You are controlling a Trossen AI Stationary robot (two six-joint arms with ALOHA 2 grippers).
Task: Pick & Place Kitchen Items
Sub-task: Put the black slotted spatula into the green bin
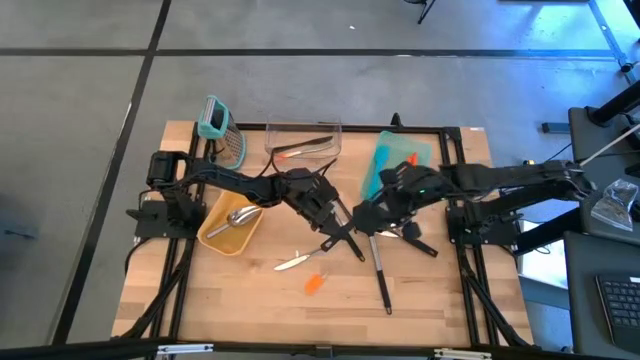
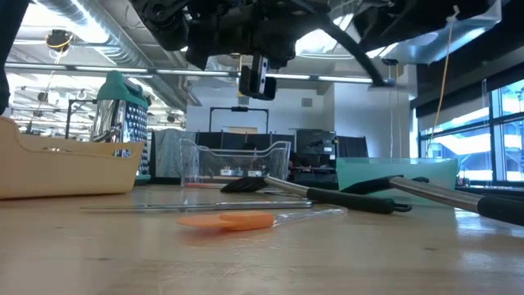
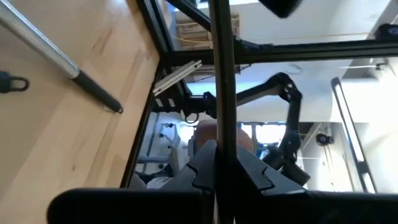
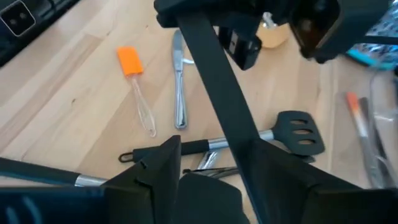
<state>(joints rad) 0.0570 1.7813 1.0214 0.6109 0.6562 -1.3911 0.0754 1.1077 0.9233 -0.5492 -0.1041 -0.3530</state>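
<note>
My left gripper [image 3: 221,165] is over the middle of the table [image 1: 250,300], shut on a long black utensil handle [image 3: 221,93]. The handle slants from it toward my right gripper [image 4: 214,149]. That gripper is open, with one finger on each side of the handle [image 4: 211,81]. Below them, flat on the wood, lie a black slotted turner [image 4: 298,134], a butter knife [image 4: 179,81] and an orange spatula [image 4: 127,62] with a clear handle. In the high view my left gripper [image 1: 333,213] and my right gripper [image 1: 373,220] face each other. My left gripper pinches the black handle [image 3: 219,140] between its two fingers. The handle runs on past the fingertips, roughly along the fingers, and is lifted clear of the table. My right gripper has the handle passing close to one finger [image 4: 273,168]; I cannot tell whether they touch.
A yellow tray [image 1: 212,238] with a silver scoop [image 1: 238,217] stands at the left. A grater [image 1: 222,130], a clear box [image 1: 303,128] and a teal tray [image 1: 395,158] stand along the far side. More black-handled utensils [image 1: 381,272] lie toward the near right.
</note>
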